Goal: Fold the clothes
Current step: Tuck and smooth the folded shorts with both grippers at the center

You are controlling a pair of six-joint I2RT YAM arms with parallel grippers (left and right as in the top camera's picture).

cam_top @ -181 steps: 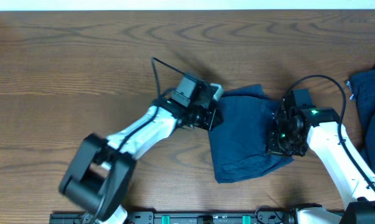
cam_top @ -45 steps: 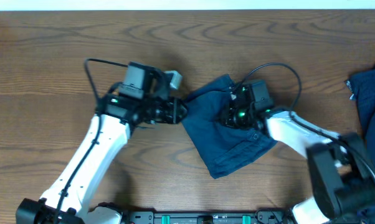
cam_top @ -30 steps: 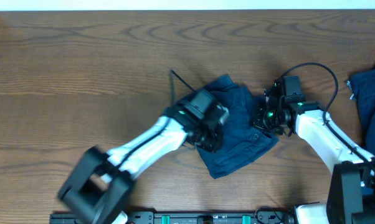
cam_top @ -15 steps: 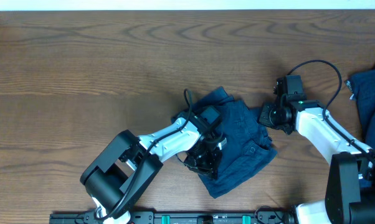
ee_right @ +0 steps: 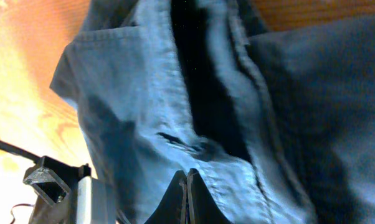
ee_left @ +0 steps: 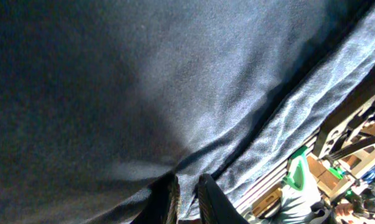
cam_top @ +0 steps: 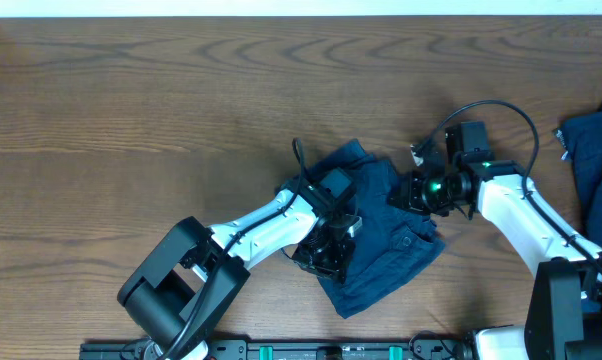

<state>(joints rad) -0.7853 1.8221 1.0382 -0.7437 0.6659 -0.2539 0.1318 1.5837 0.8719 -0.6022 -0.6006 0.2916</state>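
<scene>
Lying on the table [cam_top: 131,120]: shorts [cam_top: 391,235], dark navy, crumpled and partly doubled over, between the two grippers.
Shorts, seen from right wrist: waistband edge and a seam running up the frame, paler cloth face lit, bare wood beyond at the left.
Shorts, seen from left wrist: cloth filling nearly the whole frame, a paler hem band crossing at lower right.
Left gripper [cam_top: 326,258]: on the left edge of the shorts, toward their near side; jaws narrow, no cloth gripped between the fingers.
Right gripper [cam_top: 417,195]: at the upper right edge of the shorts; jaws pressed fully together, tips right at the waistband; whether any cloth is caught between them, cannot tell.
Second garment [cam_top: 593,150]: same dark navy, well apart from the shorts, off to their right at the frame edge, only partly in view.
Count, garments: two.
Count, grippers: two, both at the shorts.
Count, arms: two, white with black joints, reaching toward the shorts from the near side, one from each flank.
</scene>
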